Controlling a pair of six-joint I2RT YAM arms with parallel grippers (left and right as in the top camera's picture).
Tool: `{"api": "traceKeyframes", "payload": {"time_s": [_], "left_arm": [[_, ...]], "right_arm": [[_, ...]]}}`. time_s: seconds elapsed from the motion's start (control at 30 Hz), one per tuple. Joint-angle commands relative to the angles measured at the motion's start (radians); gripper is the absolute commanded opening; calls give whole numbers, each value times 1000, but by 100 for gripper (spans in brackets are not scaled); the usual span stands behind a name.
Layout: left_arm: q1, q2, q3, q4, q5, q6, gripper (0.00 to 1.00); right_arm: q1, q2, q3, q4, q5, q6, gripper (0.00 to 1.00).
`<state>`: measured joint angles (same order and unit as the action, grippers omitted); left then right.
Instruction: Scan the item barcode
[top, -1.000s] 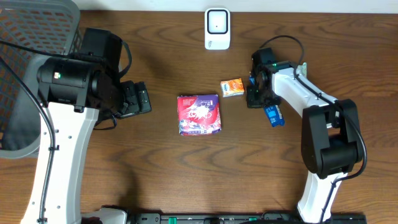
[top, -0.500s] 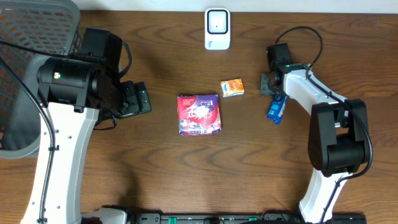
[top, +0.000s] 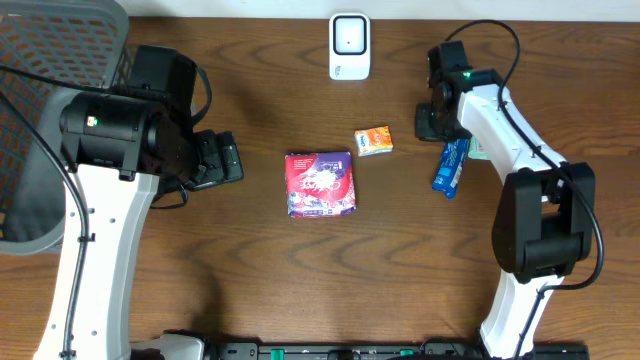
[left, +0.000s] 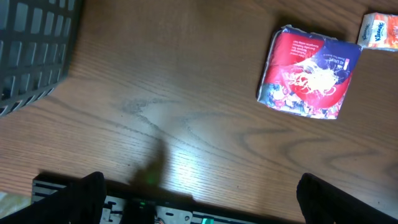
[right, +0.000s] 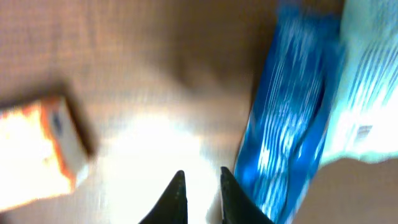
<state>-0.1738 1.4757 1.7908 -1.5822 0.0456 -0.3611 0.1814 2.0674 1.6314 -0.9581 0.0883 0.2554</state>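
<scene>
- A dark mesh basket sits at the far left edge of the brown wooden worktop.
- The left arm reaches in just right of the basket. The left tool is over bare wood. Its fingers are spread wide apart and hold nothing.
- A red packet lies flat near the middle of the worktop, well clear of the left tool.
- A white scanner stands at the back edge, beyond the red packet and a little to its right.
- A small orange box lies near the red packet's far right corner, not touching it.
- The right tool is just right of the orange box, between it and the blue packet. The right wrist view is blurred. In it the fingers stand a narrow gap apart over bare wood, with nothing between them.
- The blue packet lies on the worktop just right of the right tool, set at a slant. Nothing holds it, and it is well apart from the scanner.
- A pale wrapper lies against the blue packet's right edge, partly hidden under the right arm.
</scene>
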Motion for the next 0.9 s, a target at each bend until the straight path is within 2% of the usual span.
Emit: {"api": "traceKeyframes", "payload": {"time_s": [0.0, 0.1, 0.2, 0.3, 0.37, 0.5, 0.63, 0.7, 0.73, 0.77, 0.8, 0.83, 0.87], "left_arm": [[2, 7, 0, -3, -13, 13, 98], [2, 7, 0, -3, -13, 13, 98], [2, 7, 0, -3, -13, 13, 98], [2, 7, 0, -3, -13, 13, 98], [2, 7, 0, -3, -13, 13, 98], [2, 7, 0, -3, -13, 13, 98], [2, 7, 0, -3, -13, 13, 98], [2, 7, 0, -3, -13, 13, 98], [2, 7, 0, -3, -13, 13, 98], [2, 7, 0, -3, -13, 13, 98], [2, 7, 0, -3, -13, 13, 98], [2, 7, 0, -3, -13, 13, 98], [2, 7, 0, -3, -13, 13, 98]], "right_arm": [[10, 4, -12, -105, -42, 0, 13], [10, 4, -86, -122, -42, 22, 11], [9, 4, -188, -51, -29, 22, 6], [6, 4, -242, -17, 29, 87, 4], [5, 3, -243, -21, 71, 131, 1], [10, 2, -195, -50, 38, 130, 2], [12, 2, -107, -82, -110, 129, 6], [14, 2, -74, -66, -221, 129, 12], [15, 2, -66, -49, -264, 129, 18], [17, 2, -59, -1, -336, 129, 39], [18, 2, -59, 33, -370, 129, 52], [19, 3, -60, 61, -385, 129, 61], [19, 3, -63, 85, -386, 130, 64]]}}
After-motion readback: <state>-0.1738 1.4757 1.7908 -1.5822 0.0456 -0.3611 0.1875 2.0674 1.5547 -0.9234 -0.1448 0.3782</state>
